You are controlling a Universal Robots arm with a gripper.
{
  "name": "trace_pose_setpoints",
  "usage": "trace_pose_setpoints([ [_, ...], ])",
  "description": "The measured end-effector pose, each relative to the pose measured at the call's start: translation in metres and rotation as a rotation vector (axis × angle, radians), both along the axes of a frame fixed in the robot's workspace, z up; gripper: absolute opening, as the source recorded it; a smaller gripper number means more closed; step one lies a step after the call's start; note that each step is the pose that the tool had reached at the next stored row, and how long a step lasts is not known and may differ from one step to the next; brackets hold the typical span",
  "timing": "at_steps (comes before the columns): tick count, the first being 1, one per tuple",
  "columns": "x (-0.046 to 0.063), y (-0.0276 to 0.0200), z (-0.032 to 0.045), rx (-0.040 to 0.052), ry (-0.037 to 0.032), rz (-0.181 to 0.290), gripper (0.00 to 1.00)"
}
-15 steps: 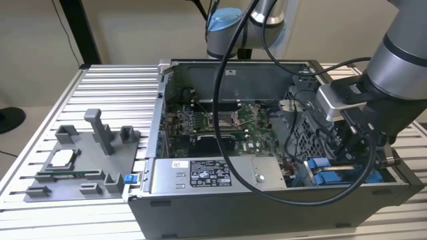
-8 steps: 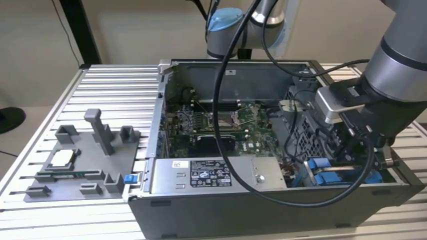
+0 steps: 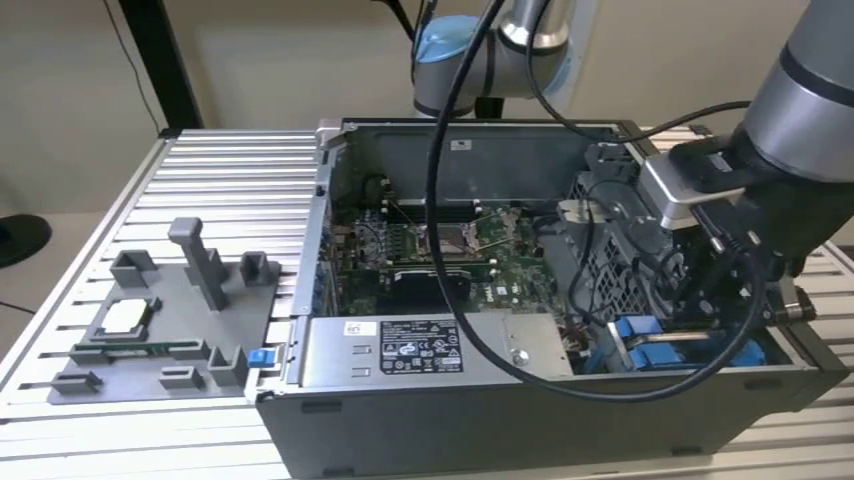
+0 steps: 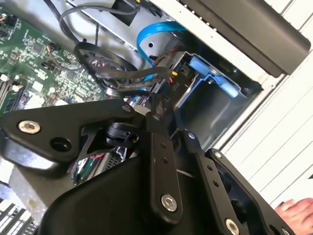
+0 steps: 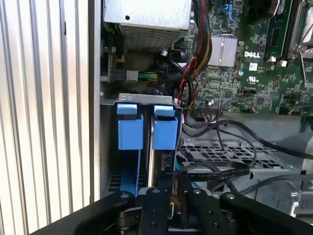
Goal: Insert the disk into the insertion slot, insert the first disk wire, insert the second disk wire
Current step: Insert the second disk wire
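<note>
The big open computer case (image 3: 534, 400) sits on a ribbed metal desk (image 3: 214, 170) in a room with plain pale walls. The insertion slot (image 5: 146, 105), with its blue rails, is in the case corner next to the power box (image 3: 414, 350). The disk (image 5: 151, 147) looks already pushed into it, standing between the blue tabs. The claw (image 5: 172, 196) is low at the disk's end, fingers close together around a small black wire plug (image 5: 168, 166). I think the wire step is under way.

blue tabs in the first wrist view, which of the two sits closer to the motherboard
The blue plastic tab next to the black cables, on the green motherboard side. The other blue plastic tab sits toward the ribbed aluminium table.
</note>
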State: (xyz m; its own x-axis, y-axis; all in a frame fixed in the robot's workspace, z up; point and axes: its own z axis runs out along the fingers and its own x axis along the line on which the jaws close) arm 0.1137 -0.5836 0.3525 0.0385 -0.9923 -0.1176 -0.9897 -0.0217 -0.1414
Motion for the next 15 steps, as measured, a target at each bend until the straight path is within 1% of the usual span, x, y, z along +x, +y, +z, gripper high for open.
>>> trace_pose_setpoints([
  [4, 0.000, 0.0000, 0.0188, -0.0004, 0.0002, 0.000, 1.00],
  [5, 0.000, 0.0000, 0.0229, -0.0003, 0.0001, 0.000, 1.00],
  [6, 0.000, 0.0000, 0.0248, -0.0001, 0.0002, 0.000, 1.00],
  [15, 0.000, 0.0000, 0.0256, 0.0000, 0.0002, 0.000, 1.00],
])
